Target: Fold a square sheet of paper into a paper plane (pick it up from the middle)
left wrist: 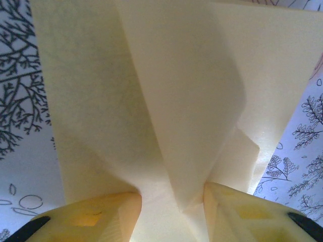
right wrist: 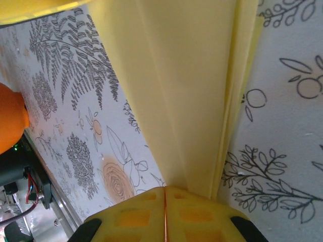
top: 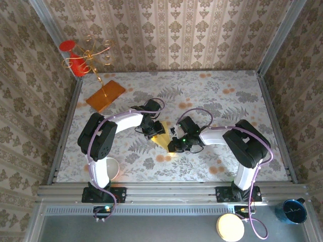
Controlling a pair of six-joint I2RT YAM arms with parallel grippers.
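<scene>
mid-fold: the square sheet of paper (top: pixel 162 140) lay creased at the middle of the tabletop (top: pixel 227 101). my left end effector (left wrist: pixel 171 201) straddled it, half open; my right end effector (right wrist: pixel 164 194) was shut at its edge. next, i judged, the crease needed pressing flat.

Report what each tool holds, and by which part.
Left tool: the folded paper sits between its parted fingers, at the centre folds; a firm grip cannot be told. Right tool: shut at the paper's edge; pinch unclear.
</scene>
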